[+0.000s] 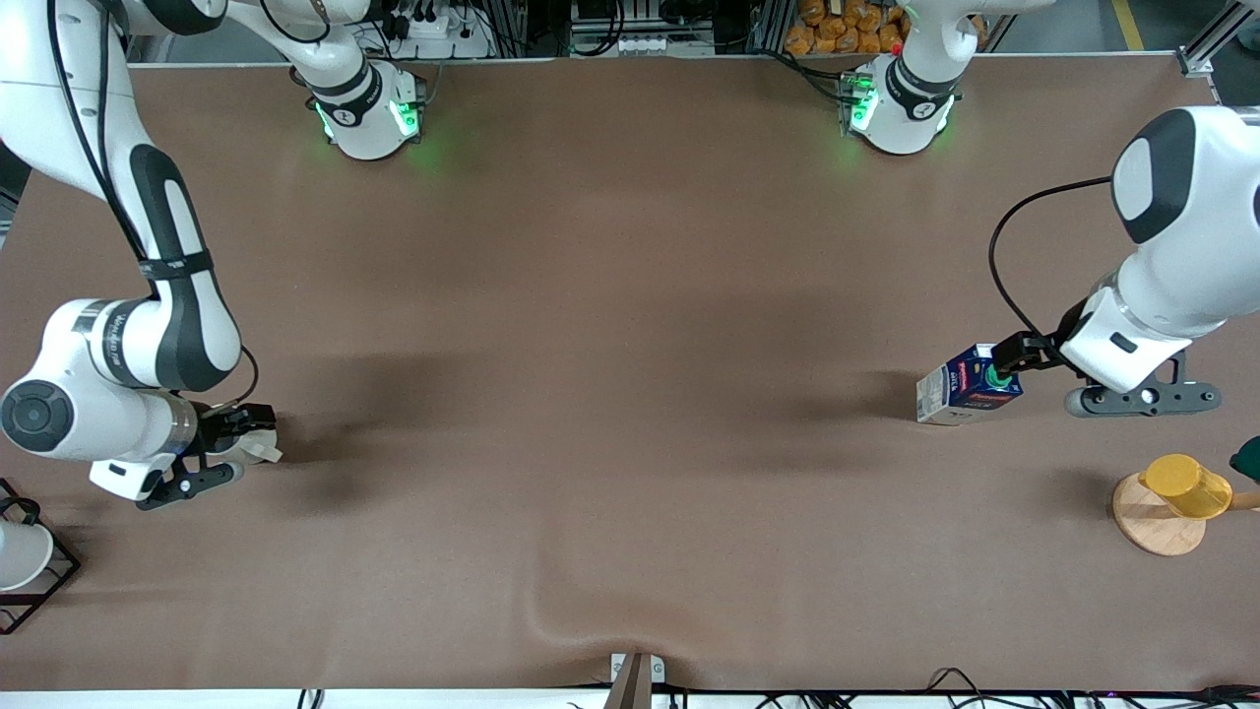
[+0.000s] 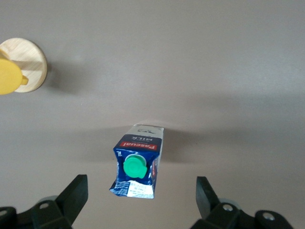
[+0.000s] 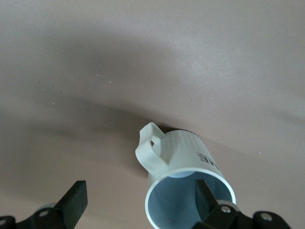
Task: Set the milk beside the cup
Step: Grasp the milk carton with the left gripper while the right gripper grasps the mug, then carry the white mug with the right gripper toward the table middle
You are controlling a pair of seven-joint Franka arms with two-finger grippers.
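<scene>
Blue milk [image 1: 967, 386] stands upright, cap topmost.

We see a wide table covered in a brown cloth [image 1: 610, 394], which buckles into a wrinkle at its edge nearest the front camera. Directly on it, toward the left arm's end, stand a small dark blue gable-top milk carton with a green cap [image 1: 967, 386] [image 2: 137, 162] and, nearer the camera, a round light wooden coaster [image 1: 1154, 520] [image 2: 34, 67]. Toward the right arm's end sit an off-white ribbed ceramic mug [image 1: 254, 445] [image 3: 183, 176] and a black wire rack [image 1: 44, 581].

Milk carton [image 2: 138, 164]: red label reads "Pascual MILK". Cup [image 3: 188, 183]: letters "AE" on side, rest hidden.
</scene>
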